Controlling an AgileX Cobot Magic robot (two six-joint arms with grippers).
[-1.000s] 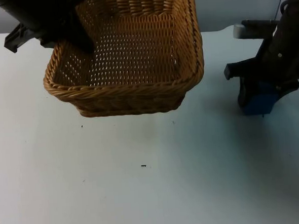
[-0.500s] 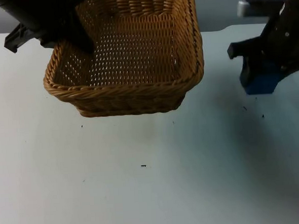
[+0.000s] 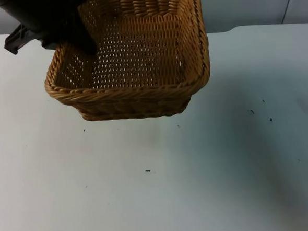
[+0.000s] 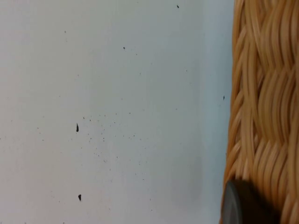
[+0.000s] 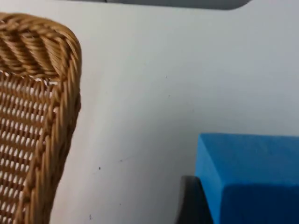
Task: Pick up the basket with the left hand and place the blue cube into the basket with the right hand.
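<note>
**Wicker basket held aloft, blue cube in the right pincer**

Wicker in a golden-brown weave makes up the basket (image 3: 132, 64), which hangs above the white bench (image 3: 158, 188) near its far edge, left of the middle, next to the grey partition wall (image 3: 241, 5). The basket sits clear of the bench surface, with its shadow falling on the white top beneath and in front of it. Its open mouth tips toward the top camera, so the woven floor and the braided rim can be seen. No cube lies inside it.

The left arm comes in at the far left corner, and the left pincer (image 3: 79, 41) is clenched on the basket's left rim. In the left wrist view one black fingertip (image 4: 245, 205) presses against the braided outer wall of the basket (image 4: 264, 107), with the speckled bench (image 4: 117, 116) behind it.

The right pincer (image 5: 233, 205) grasps the blue cube (image 5: 252, 177); the right wrist view shows a dark finger (image 5: 187, 200) lying flat against the cube's side. The cube is off the bench and to one side of the basket's rim (image 5: 56, 93), apart from it, not yet over the opening.

Small dark specks (image 3: 258, 109) dot the bench toward its right edge, and one more speck (image 3: 147, 171) lies near the middle. No label, brand or writing can be read on the basket, the cube or the bench.
</note>
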